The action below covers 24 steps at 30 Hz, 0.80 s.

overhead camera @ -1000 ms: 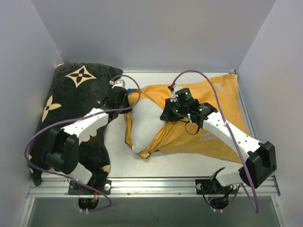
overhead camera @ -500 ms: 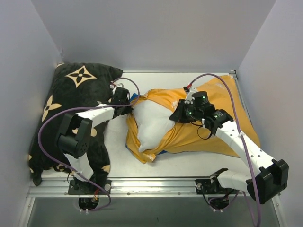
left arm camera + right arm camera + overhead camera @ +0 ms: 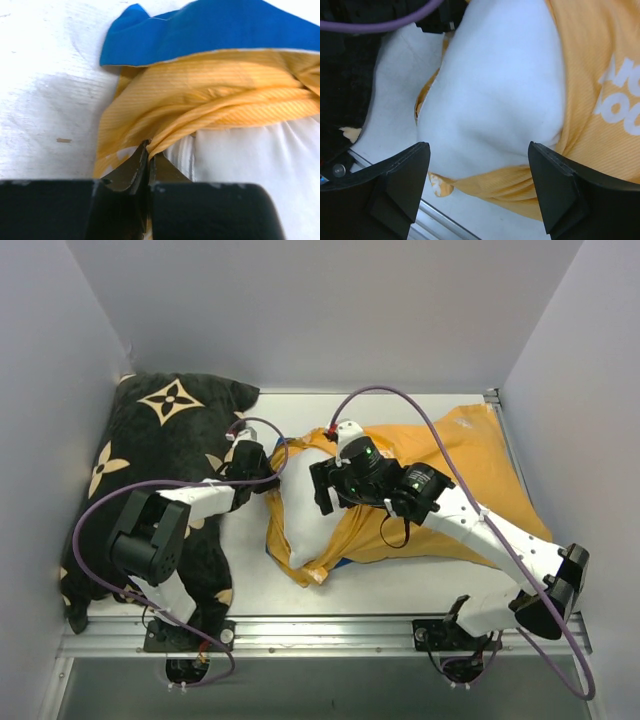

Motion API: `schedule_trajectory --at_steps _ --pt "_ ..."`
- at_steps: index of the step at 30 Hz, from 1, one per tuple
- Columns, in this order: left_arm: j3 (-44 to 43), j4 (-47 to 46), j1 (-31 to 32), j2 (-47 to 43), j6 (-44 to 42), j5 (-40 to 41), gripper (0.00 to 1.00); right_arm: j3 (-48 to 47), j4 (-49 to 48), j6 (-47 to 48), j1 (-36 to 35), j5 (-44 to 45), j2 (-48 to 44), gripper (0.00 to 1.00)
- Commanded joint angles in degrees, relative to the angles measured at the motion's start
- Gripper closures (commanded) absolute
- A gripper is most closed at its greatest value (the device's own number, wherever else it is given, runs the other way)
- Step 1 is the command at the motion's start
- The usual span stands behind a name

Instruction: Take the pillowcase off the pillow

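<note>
The pillowcase [image 3: 470,470] lies inside out, orange-yellow with faint lettering, bunched round the right half of the white pillow [image 3: 303,518]. My left gripper [image 3: 268,473] is at the pillow's upper left corner, shut on a twisted orange fold of the pillowcase [image 3: 200,100]; a blue flap of it [image 3: 210,30] shows beyond, and the pillow [image 3: 250,165] lies to the right. My right gripper [image 3: 320,490] hovers open above the bare pillow [image 3: 495,90], its fingertips [image 3: 405,185] wide apart with nothing between them. The orange pillowcase [image 3: 592,75] lies to its right.
A black pillow with tan flower marks [image 3: 165,430] fills the left side, under the left arm. Grey walls close in the left, back and right. A metal rail [image 3: 330,625] runs along the front edge. Purple cables loop over both arms.
My right gripper has let go of the pillowcase, opened wide and swung left over the exposed pillow. The left gripper has closed on the pillowcase edge and moved down.
</note>
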<state>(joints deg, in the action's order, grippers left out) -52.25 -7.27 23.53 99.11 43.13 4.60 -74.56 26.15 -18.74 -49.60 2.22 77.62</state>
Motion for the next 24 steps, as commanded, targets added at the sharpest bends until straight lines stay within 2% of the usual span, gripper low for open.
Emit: schedule_trajectory --at_steps 1,6,11,15,17,18,19,20,21,22,24 --pt "2.8 -6.3 -0.2 -3.8 2.5 -3.3 1.0 -6.5 3.9 4.3 -4.9 12.9 1.6 0.18" --pt "3.4 -7.0 -0.2 -4.2 2.7 -4.6 1.0 -12.3 4.6 9.4 -7.5 19.2 11.0 0.08" --pt "3.6 -6.9 -0.5 -3.8 4.0 -4.6 1.0 -16.8 4.3 12.7 -7.1 17.4 23.0 0.0" --pt "3.8 -6.6 -1.0 -3.2 5.3 -4.6 1.0 -15.7 2.1 10.6 -6.6 16.4 28.6 0.0" --pt "3.6 -6.4 -1.2 -3.3 5.4 -4.6 1.0 -12.6 0.3 8.4 -5.7 16.5 29.7 0.03" --pt "3.4 -6.0 -1.3 -3.6 5.4 -4.6 1.0 -11.7 0.0 7.5 -5.2 16.0 29.9 0.07" --pt "3.1 -5.9 -1.5 -3.6 5.3 -4.6 1.0 -11.0 0.0 6.4 -4.5 15.3 29.8 0.29" --pt "2.9 -5.7 -1.6 -3.6 5.4 -4.6 1.0 -10.6 0.0 5.0 -3.2 14.3 29.5 0.55" --pt "2.0 -5.4 -1.6 -3.6 5.4 -4.6 1.0 -9.2 -0.1 4.5 -2.8 13.4 29.0 0.93" --pt "1.4 -5.0 -1.7 -3.4 5.2 -4.6 1.0 -8.3 -0.4 4.2 -2.5 12.8 26.3 1.0" --pt "-0.1 -3.6 -2.5 -2.8 4.9 -4.6 1.0 -4.6 -2.3 3.8 -2.5 11.5 22.1 1.0"
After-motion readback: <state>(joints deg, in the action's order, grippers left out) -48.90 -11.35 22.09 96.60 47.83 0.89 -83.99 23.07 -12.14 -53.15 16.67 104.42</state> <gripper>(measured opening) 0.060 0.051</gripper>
